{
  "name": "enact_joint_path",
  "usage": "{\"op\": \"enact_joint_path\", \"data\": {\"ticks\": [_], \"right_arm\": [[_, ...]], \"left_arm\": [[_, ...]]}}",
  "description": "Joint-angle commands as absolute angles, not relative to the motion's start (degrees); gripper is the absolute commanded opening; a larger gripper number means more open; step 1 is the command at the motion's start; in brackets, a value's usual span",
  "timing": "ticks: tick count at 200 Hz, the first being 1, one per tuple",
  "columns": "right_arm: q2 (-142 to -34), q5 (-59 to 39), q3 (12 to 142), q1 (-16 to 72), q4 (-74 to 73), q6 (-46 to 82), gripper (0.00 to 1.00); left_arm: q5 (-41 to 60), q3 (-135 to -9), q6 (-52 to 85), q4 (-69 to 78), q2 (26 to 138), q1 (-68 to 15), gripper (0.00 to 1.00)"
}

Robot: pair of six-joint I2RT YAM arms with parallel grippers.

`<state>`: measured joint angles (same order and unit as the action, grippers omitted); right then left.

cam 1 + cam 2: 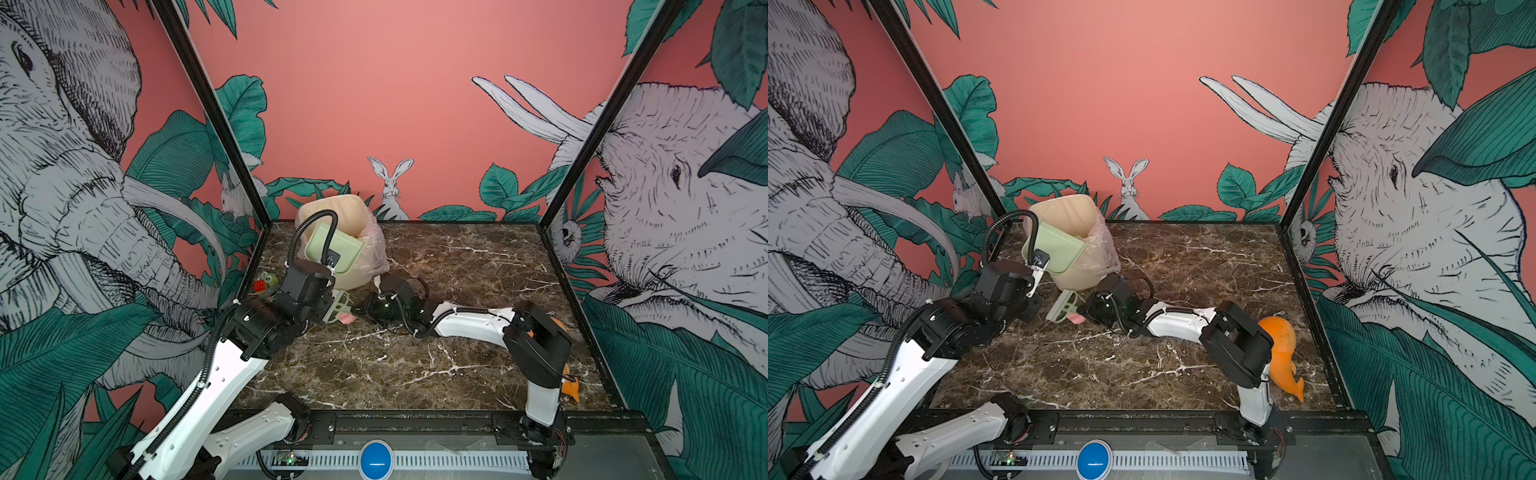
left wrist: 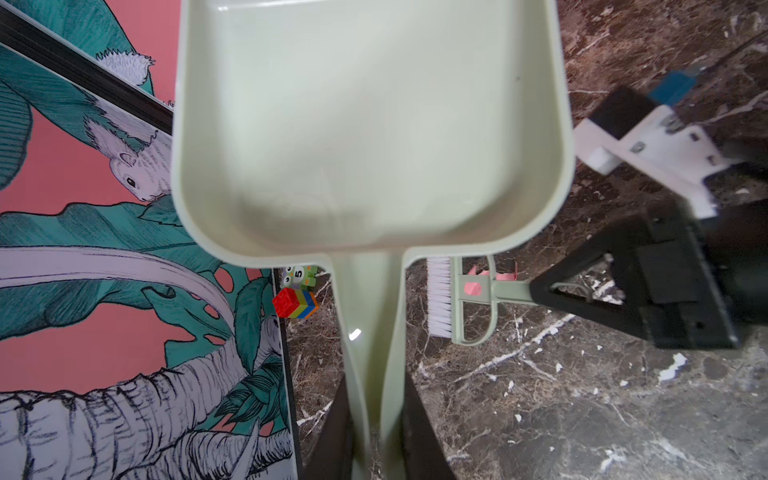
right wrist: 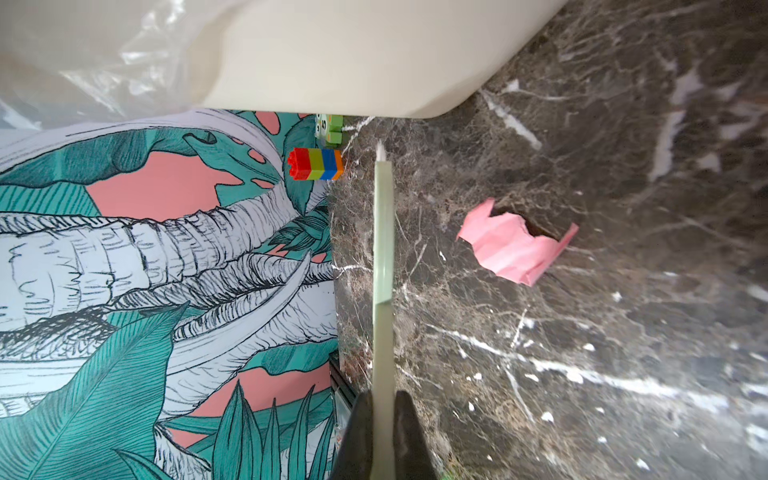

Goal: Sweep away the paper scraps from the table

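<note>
In a top view, the left gripper (image 1: 331,261) squeezes the handle of the green dustpan (image 1: 332,243), which is tipped over the cream bin (image 1: 332,210). The right gripper (image 1: 360,309) is shut on a small brush (image 1: 337,306), held well above the table (image 1: 415,365). In the left wrist view, a pink paper scrap (image 2: 478,271) peeks out behind the brush head. In the right wrist view, it lies on the table, apart from the brush handle.

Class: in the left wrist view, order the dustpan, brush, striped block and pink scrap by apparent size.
1. Dustpan (nearest the camera).
2. Brush.
3. Striped block.
4. Pink scrap, partly hidden behind the brush.
</note>
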<state>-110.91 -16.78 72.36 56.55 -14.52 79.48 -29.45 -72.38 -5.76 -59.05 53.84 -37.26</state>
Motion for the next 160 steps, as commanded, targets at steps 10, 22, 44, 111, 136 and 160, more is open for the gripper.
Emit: {"op": "enact_joint_path", "data": {"ticks": [10,22,44,111,136,160], "right_arm": [[-115.8,-16.0,73.4,55.5,-16.1,83.8,0.0],[-115.5,-15.9,72.0,54.9,-16.0,83.7,0.0],[-111.8,-15.0,67.5,53.5,-13.4,82.0,0.0],[-85.1,-16.3,40.6,45.8,-2.6,79.3,0.0],[-71.1,-15.0,35.4,42.0,10.8,75.5,0.0],[-61.9,-13.7,37.2,39.0,22.9,71.3,0.0]], "left_arm": [[-27.8,-70.4,-3.3,-60.4,52.6,-37.5,0.11],[-27.7,-70.0,-3.1,-60.6,52.5,-37.5,0.11],[-27.6,-69.5,-3.0,-60.6,52.1,-37.5,0.11],[-25.8,-68.0,-3.3,-59.9,52.5,-37.5,0.12],[-24.9,-67.6,-3.4,-59.6,52.5,-37.4,0.12],[-23.2,-66.7,-3.1,-59.2,52.8,-37.5,0.13]]}}
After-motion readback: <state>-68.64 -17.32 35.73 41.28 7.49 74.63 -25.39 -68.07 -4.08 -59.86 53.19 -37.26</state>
